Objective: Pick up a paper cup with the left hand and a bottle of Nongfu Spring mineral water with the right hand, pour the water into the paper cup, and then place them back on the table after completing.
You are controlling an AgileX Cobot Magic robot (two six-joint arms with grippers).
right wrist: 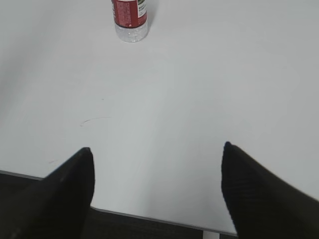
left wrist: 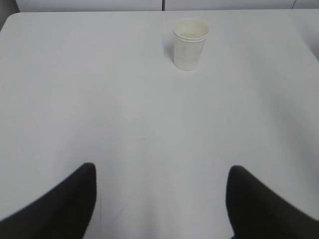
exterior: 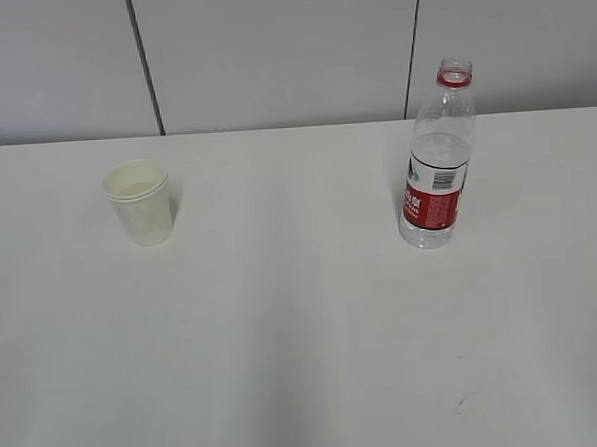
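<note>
A white paper cup (exterior: 139,203) stands upright on the white table (exterior: 304,333) at the left. It also shows in the left wrist view (left wrist: 190,44), far ahead of my open, empty left gripper (left wrist: 162,172). A clear bottle (exterior: 438,158) with a red label and no cap stands upright at the right, with clear water up to its shoulder. Its lower part shows in the right wrist view (right wrist: 130,19), far ahead of my open, empty right gripper (right wrist: 157,152). Neither arm shows in the exterior view.
A grey panelled wall (exterior: 270,55) runs behind the table. The table's near edge (right wrist: 149,216) lies under my right gripper, with dark floor below it. Faint marks (right wrist: 94,120) lie on the tabletop.
</note>
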